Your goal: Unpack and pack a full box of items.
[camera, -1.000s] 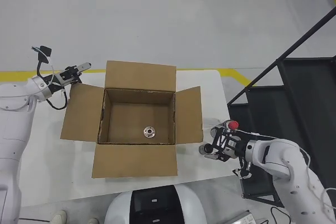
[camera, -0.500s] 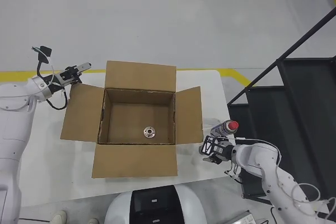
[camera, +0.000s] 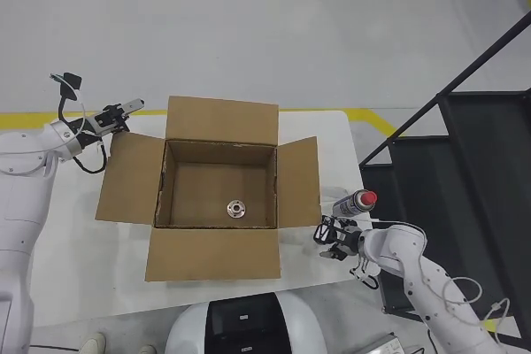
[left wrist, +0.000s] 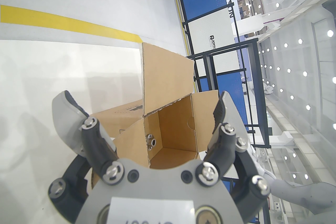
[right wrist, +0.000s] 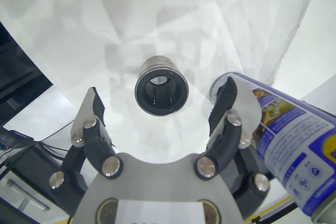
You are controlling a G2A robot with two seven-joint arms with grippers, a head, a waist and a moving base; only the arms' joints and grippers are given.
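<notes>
Right gripper point(camera: 331, 237): fingers wide open, holding nothing, metal sleeve point(right wrist: 161, 93) on the surface point(camera: 319, 133) between them. Left gripper point(left wrist: 145, 99): fingers open, empty, beside box point(camera: 219, 119).

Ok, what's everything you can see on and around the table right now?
Brown cardboard box: one, brown, flaps open, mid-table.
Small flanged metal ring: one, silver, on the box floor.
Dark metal cylinder sleeve: one, dark grey, on the table beside the box.
Spray can: one, blue and white with a red cap, standing by the right gripper.
Table: one, white.
Floor line: one, yellow, behind the table.
Metal staircase: one, black, beside the table.
Left gripper: fingers open, empty, beside the box.
Right gripper: fingers open, the sleeve ahead, ungripped.
</notes>
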